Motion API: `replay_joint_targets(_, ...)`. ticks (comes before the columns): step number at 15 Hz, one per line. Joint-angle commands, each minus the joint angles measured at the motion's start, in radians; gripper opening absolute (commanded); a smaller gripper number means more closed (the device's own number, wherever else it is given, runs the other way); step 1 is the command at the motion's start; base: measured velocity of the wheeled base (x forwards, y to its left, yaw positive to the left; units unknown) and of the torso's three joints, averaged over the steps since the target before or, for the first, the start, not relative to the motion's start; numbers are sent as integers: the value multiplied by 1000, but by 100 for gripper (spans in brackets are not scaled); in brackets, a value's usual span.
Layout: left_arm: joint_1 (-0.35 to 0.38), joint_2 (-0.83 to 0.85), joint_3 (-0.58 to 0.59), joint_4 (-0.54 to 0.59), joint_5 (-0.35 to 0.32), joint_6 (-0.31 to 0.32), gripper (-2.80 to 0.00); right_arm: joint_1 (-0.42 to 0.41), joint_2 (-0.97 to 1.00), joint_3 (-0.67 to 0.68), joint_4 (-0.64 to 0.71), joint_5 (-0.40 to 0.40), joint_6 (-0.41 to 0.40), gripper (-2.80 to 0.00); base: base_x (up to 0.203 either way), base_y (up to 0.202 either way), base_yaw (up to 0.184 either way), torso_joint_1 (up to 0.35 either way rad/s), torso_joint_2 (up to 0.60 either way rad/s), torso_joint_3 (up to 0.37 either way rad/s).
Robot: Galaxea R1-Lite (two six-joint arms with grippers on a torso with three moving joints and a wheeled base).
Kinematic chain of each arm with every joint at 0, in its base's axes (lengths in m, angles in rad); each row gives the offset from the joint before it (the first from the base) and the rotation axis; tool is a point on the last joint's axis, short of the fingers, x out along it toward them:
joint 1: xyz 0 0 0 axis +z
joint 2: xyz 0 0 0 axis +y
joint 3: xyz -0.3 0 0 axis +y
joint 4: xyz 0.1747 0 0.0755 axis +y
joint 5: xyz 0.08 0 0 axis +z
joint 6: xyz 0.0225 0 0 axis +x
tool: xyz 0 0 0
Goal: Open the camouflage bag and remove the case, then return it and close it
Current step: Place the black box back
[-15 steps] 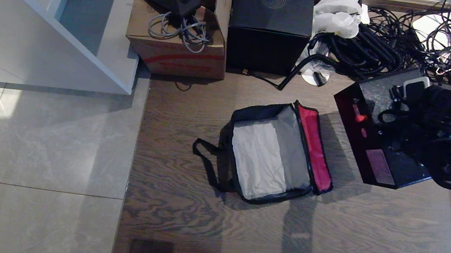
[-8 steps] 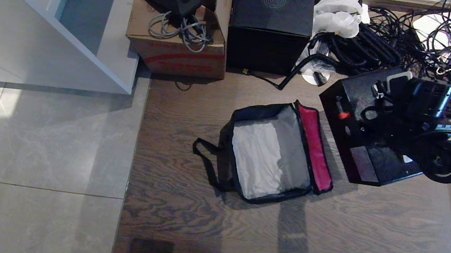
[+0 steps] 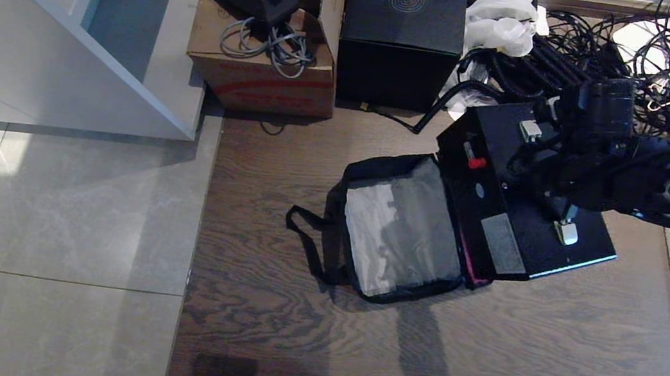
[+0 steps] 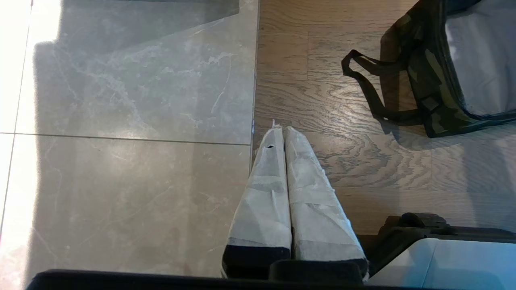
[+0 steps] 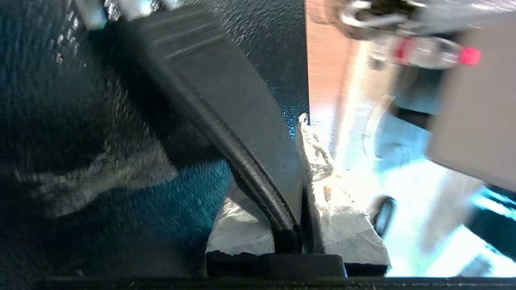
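Black speckled rectangular hard case (image 3: 521, 199), bar handle (image 5: 225, 121) pinched in the right claw (image 5: 296, 209), hangs over the red-edged lid side of the open camouflage-fabric soft bag (image 3: 397, 228) on the wooden floor, evidently for return; left claw (image 4: 284, 133) pressed together, idle.

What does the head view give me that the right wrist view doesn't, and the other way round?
Head view only: the open bag with bare grey lining, and the case held partly over its right edge. Right wrist view only: the right hand shut on the case's handle, one finger on each side. Both show the case's speckled black surface.
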Motion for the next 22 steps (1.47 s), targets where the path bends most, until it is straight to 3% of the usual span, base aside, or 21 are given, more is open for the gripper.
replay_joint_targets(1, 0, 0, 0, 0, 0, 1, -280, 55, -19, -17, 91, -6, 62, -280, 0, 0, 0, 0, 0, 0)
replay_joint_targets(4, 0, 0, 0, 0, 0, 1, -280, 114, -11, -74, 206, -6, 144, -280, 0, 0, 0, 0, 0, 0)
replay_joint_targets(11, 0, 0, -1, 0, 0, 0, -280, 253, 37, -77, 277, -9, 306, -280, 0, 0, 0, 0, 0, 0)
replay_joint_targets(17, 0, 0, 0, 0, 0, -1, -280, 283, 131, -124, 281, -10, 438, -280, 0, 0, 0, 0, 0, 0)
replay_joint_targets(22, 0, 0, 0, 0, 0, 0, -280, 290, 180, -189, 285, -19, 475, -280, 0, 0, 0, 0, 0, 0)
